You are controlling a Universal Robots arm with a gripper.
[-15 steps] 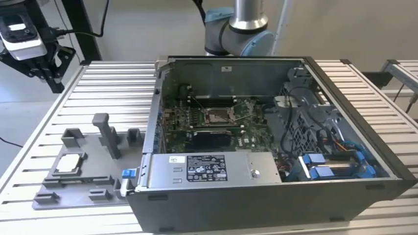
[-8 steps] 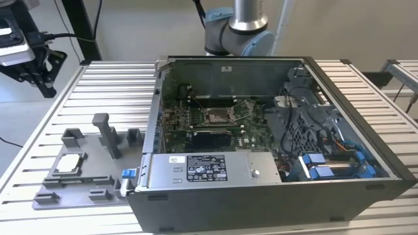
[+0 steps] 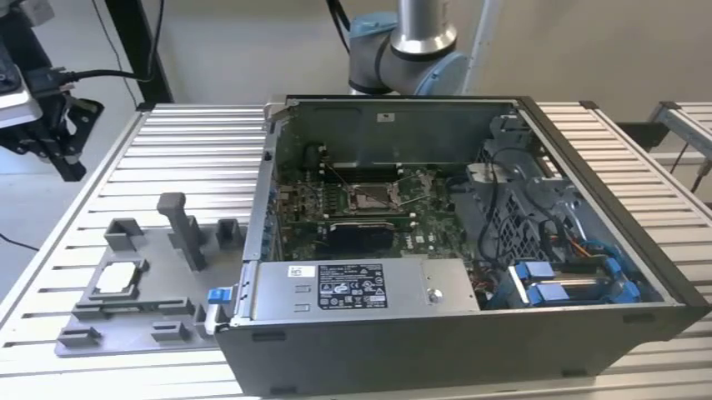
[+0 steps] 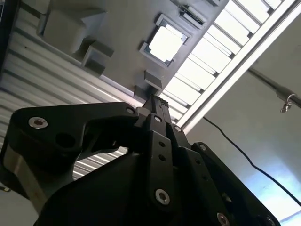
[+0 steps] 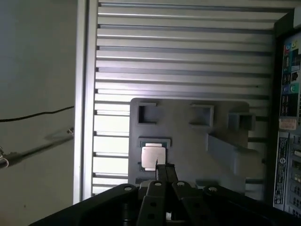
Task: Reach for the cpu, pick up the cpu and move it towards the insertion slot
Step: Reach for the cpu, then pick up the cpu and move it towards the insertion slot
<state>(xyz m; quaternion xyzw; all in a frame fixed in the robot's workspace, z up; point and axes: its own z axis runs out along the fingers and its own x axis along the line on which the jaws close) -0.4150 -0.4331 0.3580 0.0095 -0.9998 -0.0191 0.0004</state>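
The cpu (image 3: 117, 279) is a small pale square chip lying flat in a recess of the grey fixture plate (image 3: 156, 310), at the exterior view's left, outside the computer case. My black gripper (image 3: 53, 137) hangs above the table's left side, near the chip. In both wrist views the fingers meet in a narrow tip with nothing between them: gripper (image 4: 154, 101), gripper (image 5: 164, 170). The cpu (image 4: 164, 43) lies beyond that tip, and the cpu (image 5: 151, 157) sits just past it. The insertion slot (image 3: 368, 197) is a silver-framed socket on the green board inside the case.
The open grey computer case (image 3: 445, 346) takes up the middle of the slatted metal table (image 3: 189, 150). A tall grey post (image 3: 183, 229) and small blocks rise from the fixture. A plain black rectangle (image 3: 356, 239) lies just in front of the socket. Cables and blue parts (image 3: 562, 283) fill the case's right side.
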